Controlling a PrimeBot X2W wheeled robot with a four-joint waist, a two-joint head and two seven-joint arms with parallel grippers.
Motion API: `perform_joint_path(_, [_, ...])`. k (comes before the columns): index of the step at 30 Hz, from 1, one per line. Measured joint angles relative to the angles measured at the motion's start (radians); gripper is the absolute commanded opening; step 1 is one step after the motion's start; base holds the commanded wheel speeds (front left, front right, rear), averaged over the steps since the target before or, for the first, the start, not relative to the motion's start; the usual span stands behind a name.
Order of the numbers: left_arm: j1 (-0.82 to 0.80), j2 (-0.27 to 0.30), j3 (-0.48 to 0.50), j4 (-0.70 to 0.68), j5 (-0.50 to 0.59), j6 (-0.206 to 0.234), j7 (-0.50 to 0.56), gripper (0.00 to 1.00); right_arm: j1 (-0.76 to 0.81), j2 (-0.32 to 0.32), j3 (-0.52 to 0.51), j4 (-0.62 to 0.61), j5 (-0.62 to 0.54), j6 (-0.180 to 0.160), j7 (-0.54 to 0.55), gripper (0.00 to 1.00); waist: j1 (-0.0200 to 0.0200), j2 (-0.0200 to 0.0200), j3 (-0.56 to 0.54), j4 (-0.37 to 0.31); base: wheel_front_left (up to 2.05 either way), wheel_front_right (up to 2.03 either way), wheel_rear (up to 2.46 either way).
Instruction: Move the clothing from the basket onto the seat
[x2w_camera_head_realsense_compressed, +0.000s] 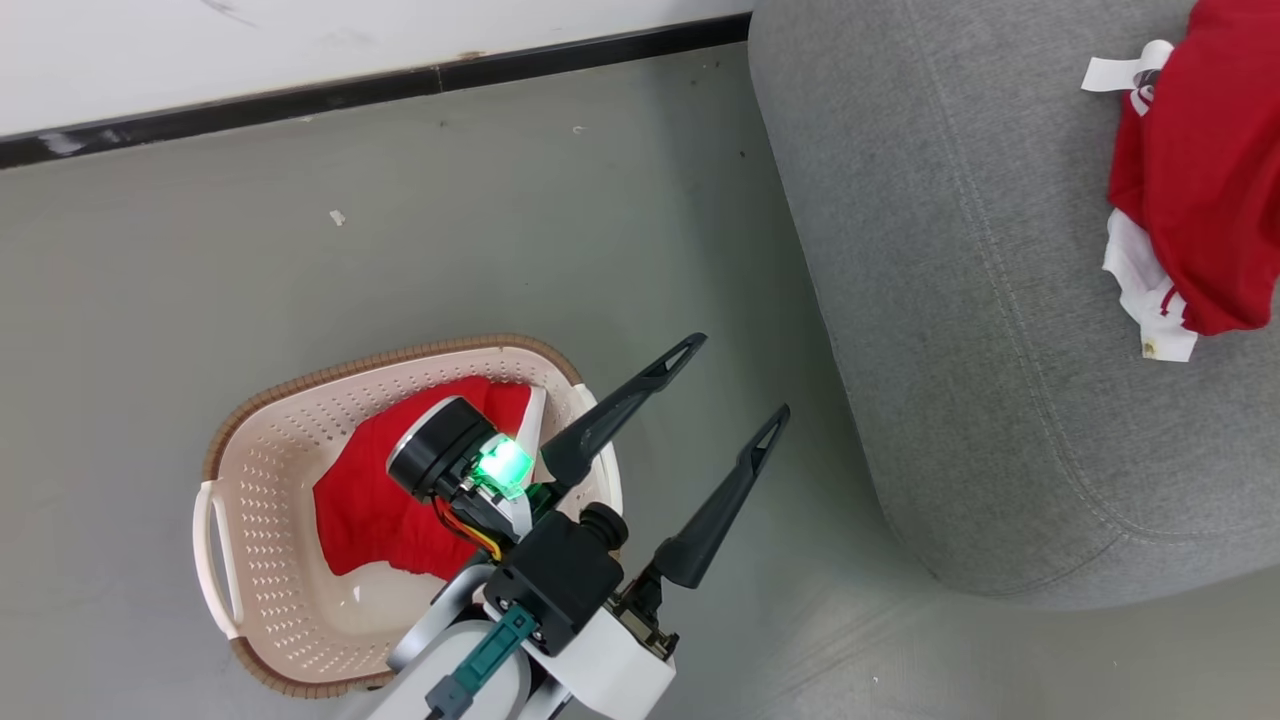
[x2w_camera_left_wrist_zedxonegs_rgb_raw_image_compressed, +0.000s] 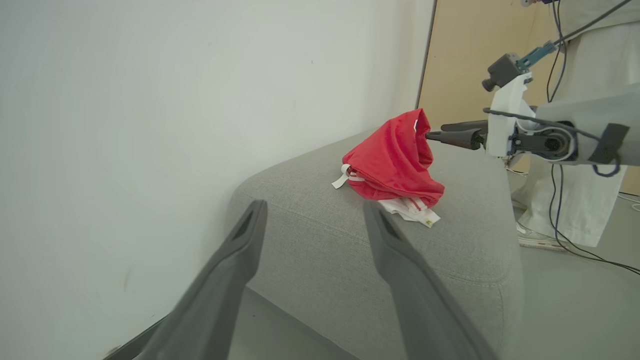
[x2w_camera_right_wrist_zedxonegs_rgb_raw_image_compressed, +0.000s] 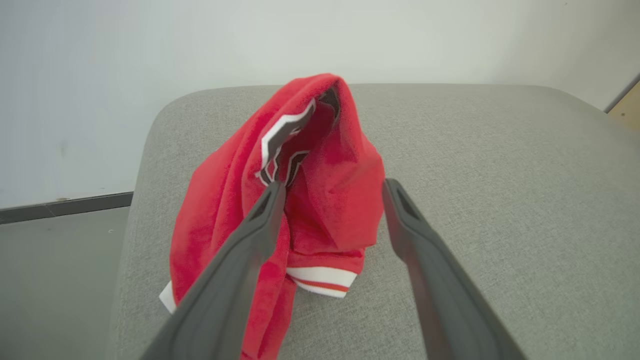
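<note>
Floor (x2w_camera_head_realsense_compressed: 500, 200): grey and smooth, with a white wall (x2w_camera_head_realsense_compressed: 300, 40) and a dark strip (x2w_camera_head_realsense_compressed: 560, 62) along the far edge.
Basket (x2w_camera_head_realsense_compressed: 262, 440): one, on the floor at the left, near the seat but not touching it.
Red garment (x2w_camera_head_realsense_compressed: 370, 500): one, bunched up inside the basket, partly hidden under the left arm.
Left arm (x2w_camera_head_realsense_compressed: 600, 670): comes up from the bottom edge, over the right side of the basket, with a green light (x2w_camera_head_realsense_compressed: 505, 465) on at the wrist.
Left gripper (x2w_camera_head_realsense_compressed: 738, 375): points up and to the right, toward the seat, above the bare floor between basket and seat. Its two dark fingers are spread wide with nothing between them.
Seat (x2w_camera_head_realsense_compressed: 950, 300): one, big, grey and soft, at the right.
Jersey (x2w_camera_head_realsense_compressed: 1200, 200): one, red with white trim and black-and-white letters, in a heap on top of the seat.
Right arm (x2w_camera_left_wrist_zedxonegs_rgb_raw_image_compressed: 575, 142): reaches in level over the seat, pointing at the top of the jersey.
Right gripper (x2w_camera_right_wrist_zedxonegs_rgb_raw_image_compressed: 335, 186): fingers spread wide, one on each side of the jersey's raised fold. One finger lies against the cloth and the other stands clear, so the cloth is not pinched.
Count: two red pieces of clothing, one in the basket and one on the seat; one basket; one seat; two grippers with two fingers each.
</note>
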Motion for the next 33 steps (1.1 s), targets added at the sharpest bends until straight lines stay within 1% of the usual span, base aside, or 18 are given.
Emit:
perform_joint_path(5, [0.000,0.004,0.019,0.009,-0.008,0.000,-0.007,1.00,0.033,0.006,-0.002,-0.101,0.005,0.000,-0.001,1.00,0.0001,0.0000,-0.016,-0.016,0.00,0.00,0.00])
perform_joint_path(12, [0.000,0.008,0.054,0.028,-0.018,0.014,-0.028,1.00,0.049,0.007,0.025,-0.254,0.001,0.000,-0.001,1.00,0.0000,0.0000,-0.047,-0.031,0.00,0.00,0.00])
perform_joint_path(16, [0.008,0.003,0.085,0.041,-0.057,0.032,-0.043,1.00,0.048,0.033,0.059,-0.314,-0.001,0.000,-0.001,1.00,0.0000,0.0000,-0.067,-0.032,0.00,0.00,0.00])
perform_joint_path(17, [0.008,0.003,0.085,0.041,-0.057,0.032,-0.043,1.00,0.048,0.033,0.059,-0.314,-0.001,0.000,-0.001,1.00,0.0000,0.0000,-0.067,-0.032,0.00,0.00,0.00])
perform_joint_path(25, [0.048,0.010,0.155,0.084,-0.072,0.070,-0.061,1.00,0.046,0.110,0.158,-0.375,-0.017,0.000,-0.002,1.00,0.0000,0.0000,-0.110,-0.015,0.00,0.00,0.00])
perform_joint_path(30, [0.087,0.019,0.212,0.118,-0.091,0.104,-0.076,1.00,0.046,0.157,0.225,-0.386,-0.036,0.000,-0.002,1.00,0.0000,0.0000,-0.135,0.006,0.00,0.00,0.00])
perform_joint_path(33, [0.107,0.031,0.244,0.143,-0.105,0.125,-0.078,1.00,0.046,0.187,0.245,-0.395,-0.046,0.000,-0.002,1.00,0.0000,0.0000,-0.151,0.020,0.00,0.00,0.00])
